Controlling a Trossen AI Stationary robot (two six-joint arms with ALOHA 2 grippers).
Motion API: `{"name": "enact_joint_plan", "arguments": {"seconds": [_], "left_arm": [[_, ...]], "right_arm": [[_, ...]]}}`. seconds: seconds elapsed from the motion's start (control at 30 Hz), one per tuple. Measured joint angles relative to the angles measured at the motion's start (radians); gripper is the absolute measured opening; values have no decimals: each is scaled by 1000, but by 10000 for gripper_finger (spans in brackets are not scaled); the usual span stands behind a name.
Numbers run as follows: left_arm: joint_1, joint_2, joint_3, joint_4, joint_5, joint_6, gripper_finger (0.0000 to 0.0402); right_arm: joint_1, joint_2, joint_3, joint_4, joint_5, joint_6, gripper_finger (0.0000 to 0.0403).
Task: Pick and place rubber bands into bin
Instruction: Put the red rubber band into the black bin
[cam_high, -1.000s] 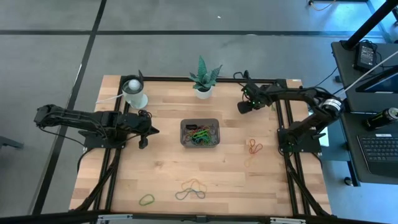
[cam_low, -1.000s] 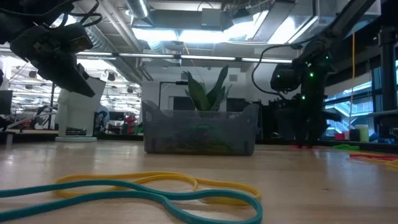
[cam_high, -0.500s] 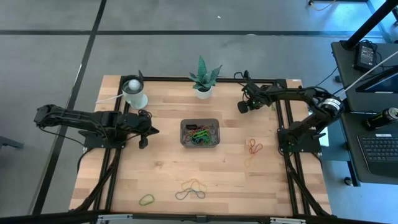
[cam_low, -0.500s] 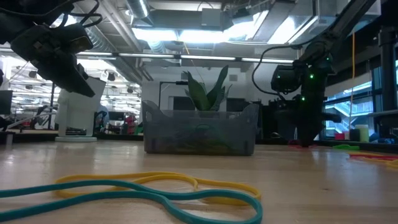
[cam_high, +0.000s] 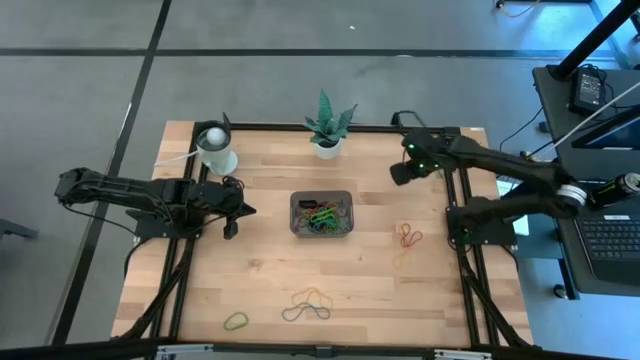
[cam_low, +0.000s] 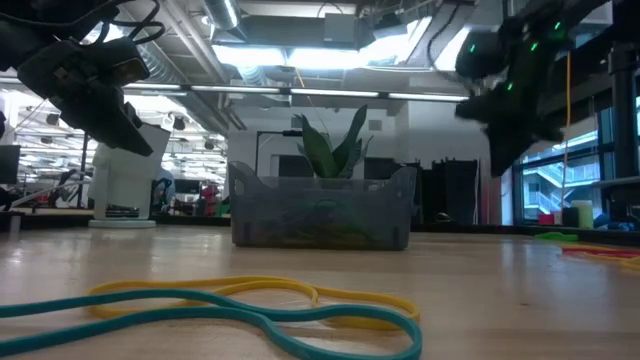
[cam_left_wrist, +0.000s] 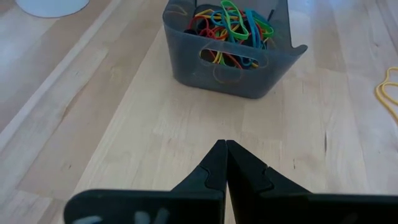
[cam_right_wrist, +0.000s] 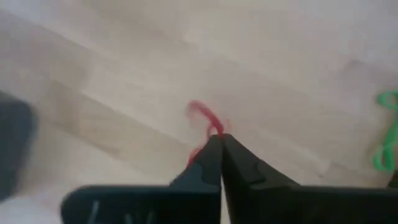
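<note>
The dark grey bin (cam_high: 321, 213) stands mid-table, with several coloured rubber bands inside (cam_left_wrist: 227, 18). Loose rubber bands lie on the wood: an orange and red bunch (cam_high: 408, 236), a yellow and teal pair (cam_high: 308, 305) and a green one (cam_high: 236, 321). My right gripper (cam_high: 393, 176) hangs above the table's far right part, shut on a red rubber band (cam_right_wrist: 208, 121). My left gripper (cam_left_wrist: 225, 144) is shut and empty, held above the table left of the bin. My right gripper pinches the red rubber band between its two fingertips, at one point of the loop (cam_right_wrist: 214, 132). The band sticks out past the tips, lifted clear of the table. How much of the loop is caught is too blurred to tell.
A white lamp (cam_high: 216, 150) stands at the far left and a potted plant (cam_high: 327, 125) at the far middle, behind the bin. Black frame rails run along both sides of the table. A desk with a laptop (cam_high: 610, 235) stands beyond the right edge.
My right gripper reached down to the table at the far right. It has now risen well clear of the table and shifted a little toward the right edge. My left gripper has kept still.
</note>
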Motion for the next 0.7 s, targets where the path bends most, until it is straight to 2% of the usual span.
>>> {"name": "enact_joint_plan", "arguments": {"seconds": [0.17,0.33,0.57,0.7], "left_arm": [[0,0,0,0,-3,0,2],[0,0,0,0,-11,0,2],[0,0,0,0,-27,0,2],[0,0,0,0,-27,0,2]], "right_arm": [[109,-106,108,-92,29,59,1],[232,-116,252,-131,124,82,0],[370,-22,458,-121,219,57,0],[428,85,548,-121,221,23,0]]}}
